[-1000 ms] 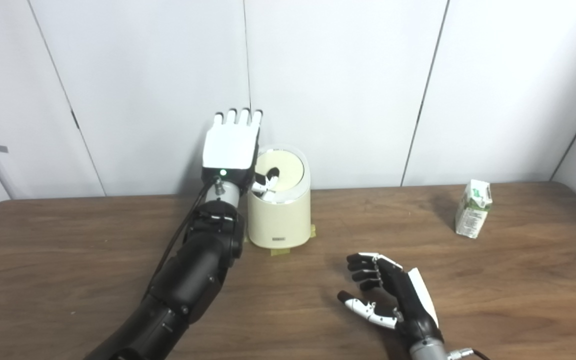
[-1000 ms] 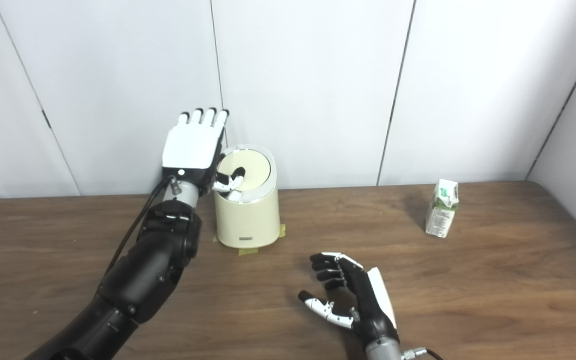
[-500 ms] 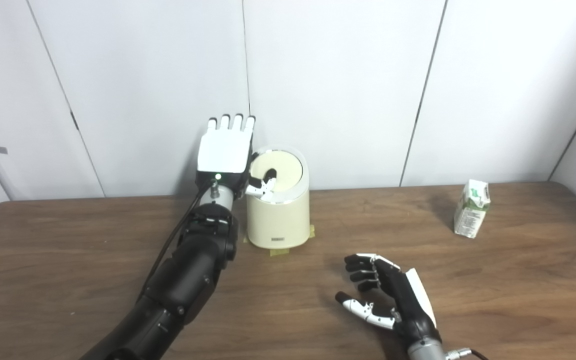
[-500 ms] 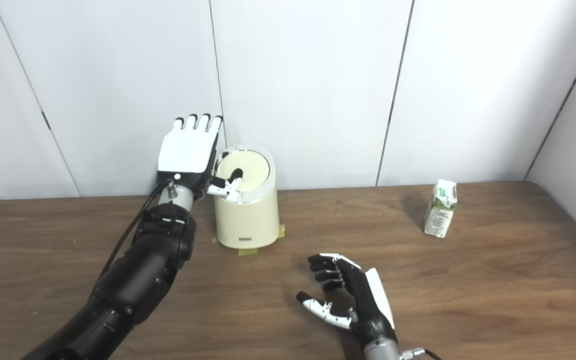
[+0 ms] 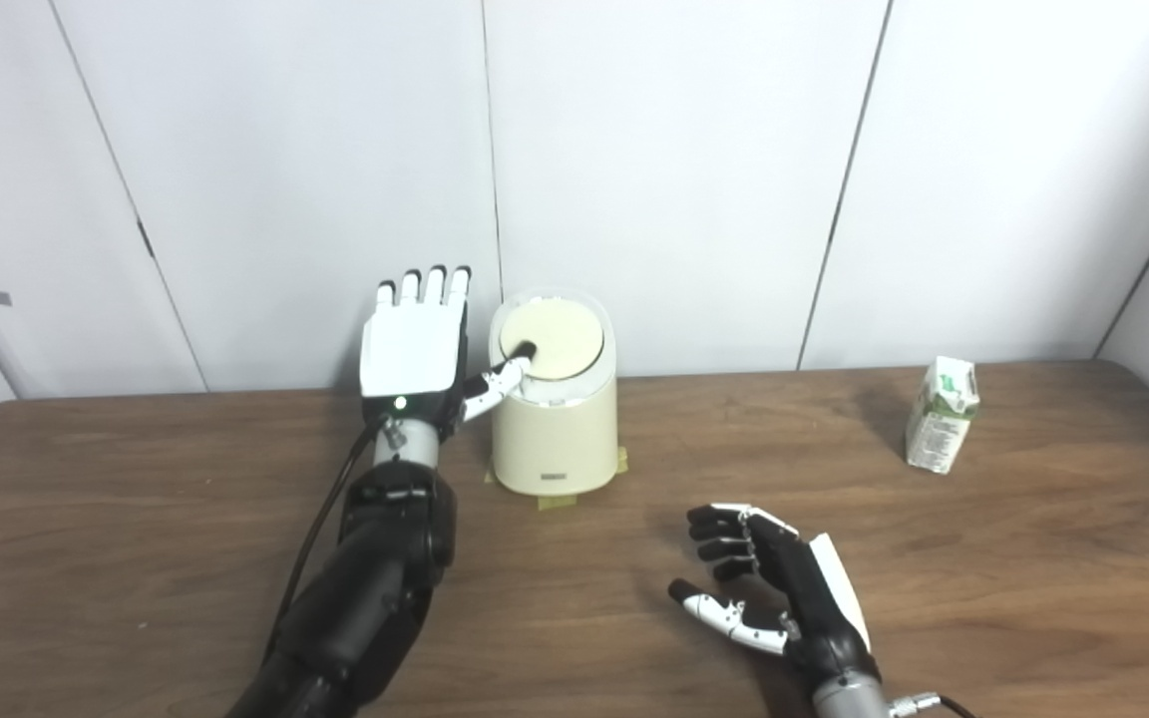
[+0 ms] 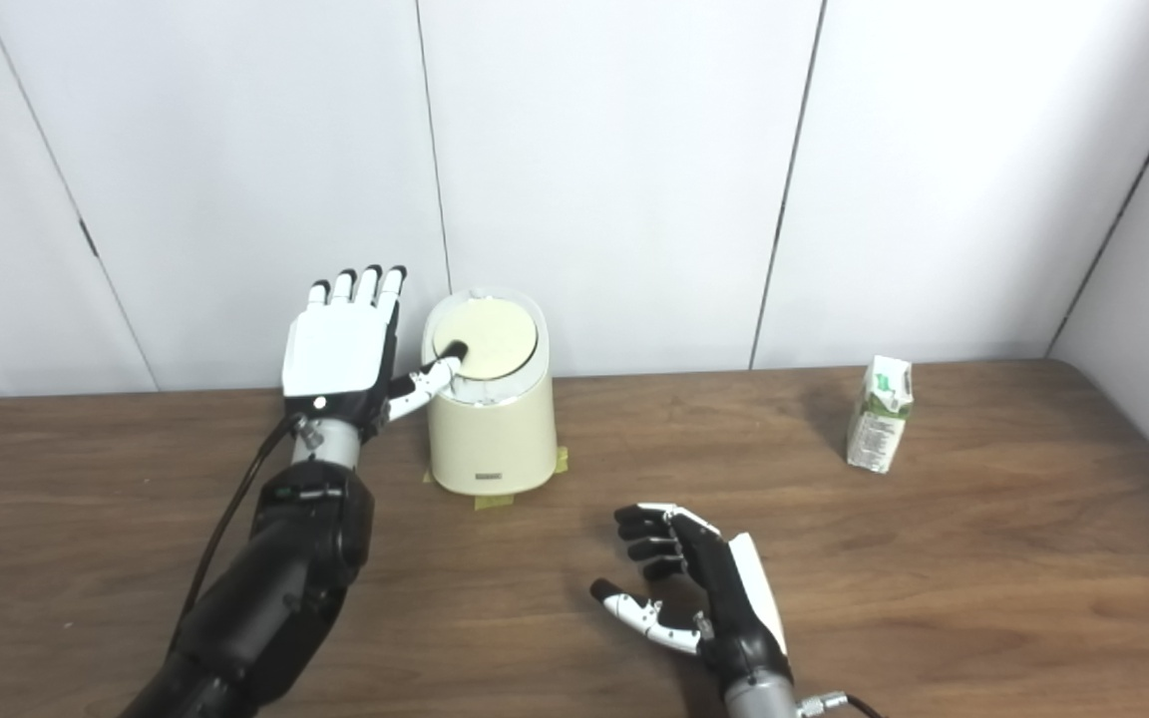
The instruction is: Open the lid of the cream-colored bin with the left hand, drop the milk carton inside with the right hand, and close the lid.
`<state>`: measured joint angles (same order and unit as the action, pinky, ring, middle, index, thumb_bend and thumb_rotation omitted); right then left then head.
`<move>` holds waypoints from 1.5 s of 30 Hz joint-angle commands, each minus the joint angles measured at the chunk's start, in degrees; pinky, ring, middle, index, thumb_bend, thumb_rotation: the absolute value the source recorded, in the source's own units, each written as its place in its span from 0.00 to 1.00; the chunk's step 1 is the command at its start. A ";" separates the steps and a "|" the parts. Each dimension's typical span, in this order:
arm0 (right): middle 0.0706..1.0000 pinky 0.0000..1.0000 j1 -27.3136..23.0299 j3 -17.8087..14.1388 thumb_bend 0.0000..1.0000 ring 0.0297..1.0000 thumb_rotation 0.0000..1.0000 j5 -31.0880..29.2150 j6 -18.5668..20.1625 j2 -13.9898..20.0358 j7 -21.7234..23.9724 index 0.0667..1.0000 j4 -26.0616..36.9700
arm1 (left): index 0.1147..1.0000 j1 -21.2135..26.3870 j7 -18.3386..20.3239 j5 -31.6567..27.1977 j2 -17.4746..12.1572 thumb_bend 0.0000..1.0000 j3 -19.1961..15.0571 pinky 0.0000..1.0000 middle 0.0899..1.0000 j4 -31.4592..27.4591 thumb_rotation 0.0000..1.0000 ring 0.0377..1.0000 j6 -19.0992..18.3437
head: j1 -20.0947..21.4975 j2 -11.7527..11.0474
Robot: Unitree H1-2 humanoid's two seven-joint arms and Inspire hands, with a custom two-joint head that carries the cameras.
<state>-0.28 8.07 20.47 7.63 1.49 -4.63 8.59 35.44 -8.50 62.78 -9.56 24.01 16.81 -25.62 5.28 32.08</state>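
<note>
A cream-colored cylindrical bin stands at the back of the table on yellow tape, its round lid down. Just left of it is my left hand, open, fingers straight up, with the thumb tip on the lid's left edge. At the far right the milk carton, white with green print, stands upright, alone. My right hand rests low over the table in front, open with curled fingers, holding nothing, well left of the carton.
The wooden table runs back to a white panelled wall. Its rounded right corner lies past the carton. My left forearm reaches diagonally from the bottom edge toward the bin.
My left hand has slid a little left, still beside the bin; its thumb went from mid-lid to the left rim. The right hand and carton have not moved.
</note>
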 commanded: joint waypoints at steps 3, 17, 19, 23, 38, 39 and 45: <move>0.65 0.57 -0.72 0.38 0.32 0.64 0.10 -0.17 0.31 -0.29 0.82 0.64 -0.17 | 1.00 -0.65 -2.57 0.40 -1.24 0.55 -1.12 1.00 1.00 -8.84 1.00 1.00 2.01 | 0.16 0.07; 0.63 0.54 -0.72 0.04 0.33 0.61 0.09 0.46 -1.16 0.40 0.04 0.63 -0.10 | 0.88 -18.76 -8.42 -8.43 0.29 0.41 -9.64 0.79 0.89 -30.29 0.98 0.90 12.95 | 0.09 -0.25; 0.64 0.56 -0.63 -0.94 0.33 0.63 0.10 -1.42 -1.00 -0.16 0.04 0.63 0.60 | 0.86 -21.10 -8.95 -11.64 0.60 0.39 -10.99 0.75 0.87 -31.27 0.99 0.87 15.32 | 0.04 -0.27; 0.64 0.56 -0.76 -2.91 0.35 0.63 0.14 -3.42 0.55 -1.19 -0.37 0.63 2.53 | 0.80 -25.18 -9.17 -19.03 2.08 0.36 -13.77 0.66 0.83 -32.35 0.97 0.81 19.89 | -0.22 -0.43; 0.62 0.53 -2.76 -8.88 0.47 0.61 0.14 -6.67 -1.40 -2.24 -2.49 0.62 5.98 | 0.77 -35.35 -6.40 -40.26 3.86 0.28 -20.18 0.68 0.79 -27.82 0.79 0.78 33.81 | 0.25 -0.85; 0.63 0.54 -2.81 -9.07 0.47 0.62 0.15 -6.79 -1.45 -2.22 -2.55 0.63 5.96 | 0.78 -35.60 -6.07 -41.71 3.89 0.26 -20.44 0.68 0.79 -27.26 0.79 0.78 34.87 | 0.25 -0.85; 0.65 0.59 -4.99 -11.50 0.57 0.65 0.29 -8.63 -2.78 -0.29 -2.61 0.64 6.24 | 0.76 -37.70 -4.50 -48.80 4.56 0.18 -22.13 0.69 0.78 -23.88 0.73 0.77 39.76 | 1.04 -0.70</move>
<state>-2.34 -2.73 12.24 7.76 0.11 -6.70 13.16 -2.34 -12.90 14.41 -5.56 2.30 -8.00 11.18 6.24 31.38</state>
